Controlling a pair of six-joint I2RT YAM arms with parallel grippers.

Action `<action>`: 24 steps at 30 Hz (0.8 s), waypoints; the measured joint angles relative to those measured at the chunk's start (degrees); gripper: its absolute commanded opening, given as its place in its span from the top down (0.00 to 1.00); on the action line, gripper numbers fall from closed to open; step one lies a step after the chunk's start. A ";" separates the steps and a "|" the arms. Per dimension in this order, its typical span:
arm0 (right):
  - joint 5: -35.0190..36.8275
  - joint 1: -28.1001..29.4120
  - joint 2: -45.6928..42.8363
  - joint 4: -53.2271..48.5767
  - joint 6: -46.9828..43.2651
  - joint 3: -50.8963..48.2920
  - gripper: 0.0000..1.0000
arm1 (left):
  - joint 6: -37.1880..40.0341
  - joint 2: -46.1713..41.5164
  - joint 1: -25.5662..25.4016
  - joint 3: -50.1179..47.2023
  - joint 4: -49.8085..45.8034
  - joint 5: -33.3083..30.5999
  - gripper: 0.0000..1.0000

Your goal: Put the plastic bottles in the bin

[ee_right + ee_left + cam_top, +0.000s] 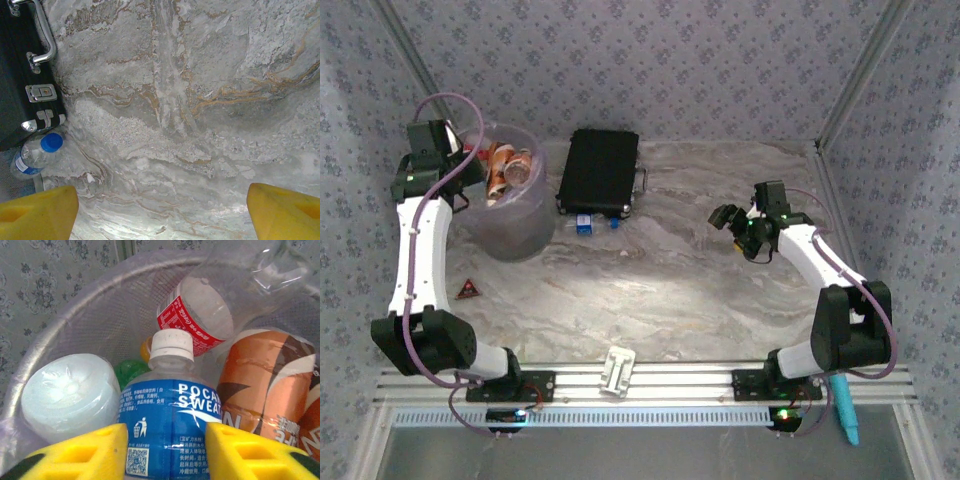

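From the top view, the bin point(510, 215) stands on the far left part of the marble table point(650, 290). It is see-through and pale, and you can spot orange and brown bottles inside it. The left claw point(470, 168) hangs over the bin's rim. A flat black case point(599, 172) lies near the bin, a bit to its right. A blue-cap bottle point(584, 223) lies right at the near edge of the case. A small red triangle point(469, 290) sits on the table by the left arm. The right claw point(734, 224) hangs over the right side of the table, well apart from the bin. In the left wrist view, the left claw point(167, 455) pinches a Pocari Sweat bottle point(170, 410) with a blue label and white cap between its yellow fingers point(80, 455). The bottle is held over the open bin point(75, 310). Down in the bin lie a clear Coca-Cola bottle point(200, 315), an orange-label bottle point(265, 380), a green bottle point(129, 372) and a pale white bottle point(70, 395). In the right wrist view, the right claw point(160, 215) is spread wide with nothing in it, above bare table point(200, 100). The black case point(15, 75) with its silver handle point(44, 30) is at the left, and the blue-cap bottle point(32, 155) lies on its side just beside it.
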 measured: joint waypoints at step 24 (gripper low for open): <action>0.02 0.52 0.15 -0.07 -0.24 1.55 0.11 | 1.79 5.09 -39.34 22.32 -16.13 -13.94 0.20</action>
